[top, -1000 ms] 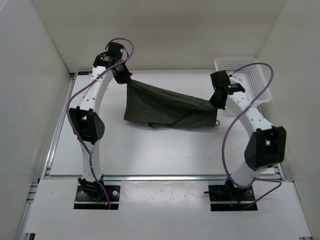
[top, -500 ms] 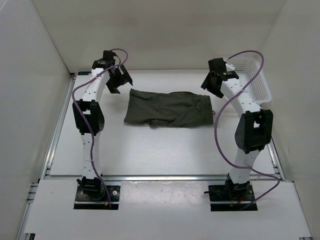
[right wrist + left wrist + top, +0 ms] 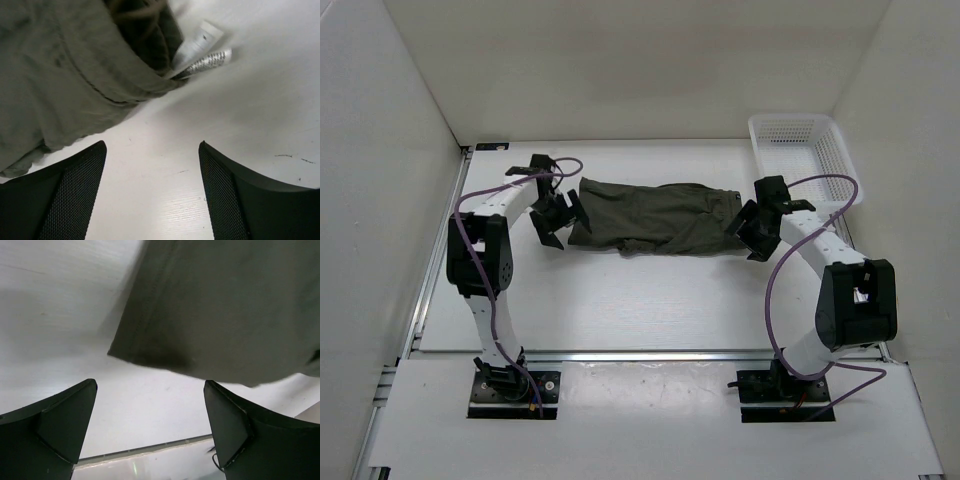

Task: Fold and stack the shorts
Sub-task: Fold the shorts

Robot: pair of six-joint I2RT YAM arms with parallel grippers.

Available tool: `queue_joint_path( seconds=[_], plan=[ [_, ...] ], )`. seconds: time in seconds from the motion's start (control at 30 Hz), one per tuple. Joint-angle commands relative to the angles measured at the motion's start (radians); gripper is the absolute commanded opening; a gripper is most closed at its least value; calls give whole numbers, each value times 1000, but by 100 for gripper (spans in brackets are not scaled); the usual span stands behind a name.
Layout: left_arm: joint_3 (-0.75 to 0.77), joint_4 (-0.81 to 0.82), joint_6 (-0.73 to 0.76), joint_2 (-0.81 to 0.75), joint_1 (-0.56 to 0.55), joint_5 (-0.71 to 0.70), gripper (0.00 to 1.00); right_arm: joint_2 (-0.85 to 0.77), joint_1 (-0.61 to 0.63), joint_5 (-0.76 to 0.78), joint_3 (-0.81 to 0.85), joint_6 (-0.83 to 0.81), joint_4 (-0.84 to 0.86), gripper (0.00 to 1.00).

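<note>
shorts [image 3: 655,217]: dark olive-green soft fabric, rumpled flat; long axis left-right, waistband right
left gripper [image 3: 562,220]: fingers apart, empty
right gripper [image 3: 749,232]: fingers apart, empty

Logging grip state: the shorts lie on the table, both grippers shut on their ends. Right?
Not quite. The shorts lie on the table, but the wrist views show the left gripper and right gripper open, holding nothing.
</note>
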Motion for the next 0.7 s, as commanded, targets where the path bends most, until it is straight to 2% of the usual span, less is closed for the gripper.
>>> queue_joint_path(
  seconds=[0.0,0.2,0.23,0.3,0.33,0.37,0.43,0.47,0.53,0.57,0.6,0.67],
  plan=[
    [-44,89,4,23,-9,72,100,-26,-16,-129,-17,46,113,79],
    [51,112,-14,115,-28,29,100,115,-48,-119,26,25,159,80],
    [65,112,-14,127,-28,17,98,143,-48,-119,37,25,173,80],
    [100,112,-23,138,-28,16,87,175,-48,-119,51,34,201,78],
    [109,112,-23,154,-37,7,79,206,-48,-129,51,47,201,76],
    [110,112,-33,164,-37,7,49,220,-39,-129,65,48,201,73],
    [134,112,-42,164,-37,-2,16,256,-26,-78,75,58,201,68],
    [134,112,-42,164,-37,-2,10,267,-17,-62,85,58,201,62],
    [143,112,-42,164,-37,-2,10,301,-7,-51,97,68,201,51],
    [152,112,-42,164,-28,-2,10,301,-7,-34,97,68,189,41],
    [153,112,-42,164,-28,-2,10,313,-7,-25,112,68,178,21],
    [153,112,-42,133,-17,-11,10,284,-7,-25,112,68,169,9]
  ],
)
